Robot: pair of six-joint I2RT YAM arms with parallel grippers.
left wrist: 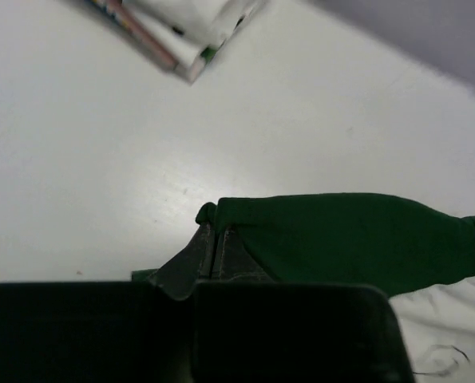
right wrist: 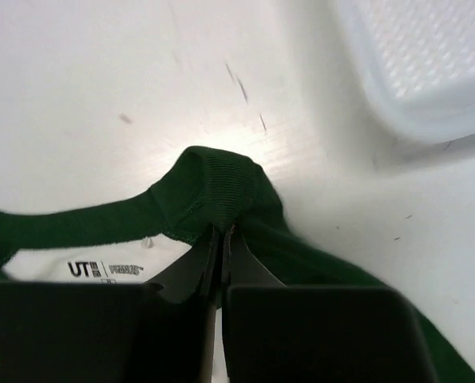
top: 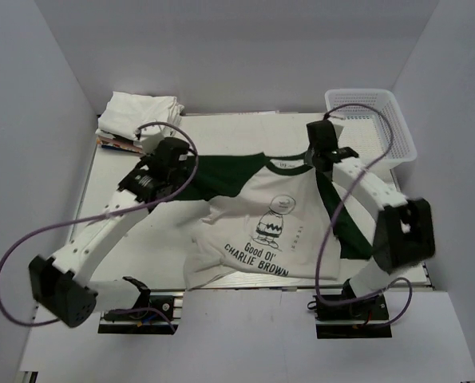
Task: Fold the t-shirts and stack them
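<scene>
The white t-shirt with dark green sleeves and the Charlie Brown print (top: 269,223) lies print up in the middle of the table. My left gripper (top: 173,159) is shut on the end of its dark green left sleeve (left wrist: 341,235), its fingertips (left wrist: 213,239) pinching the cloth. My right gripper (top: 321,152) is shut on the green collar at the right shoulder (right wrist: 217,191), beside the neck label (right wrist: 101,269). A stack of folded whitish t-shirts (top: 137,116) sits at the far left corner and shows at the top of the left wrist view (left wrist: 185,28).
A white plastic mesh basket (top: 373,124) stands at the far right corner, just beyond my right gripper, and its rim shows in the right wrist view (right wrist: 413,72). Grey walls close in the table on three sides. Purple cables loop off both arms.
</scene>
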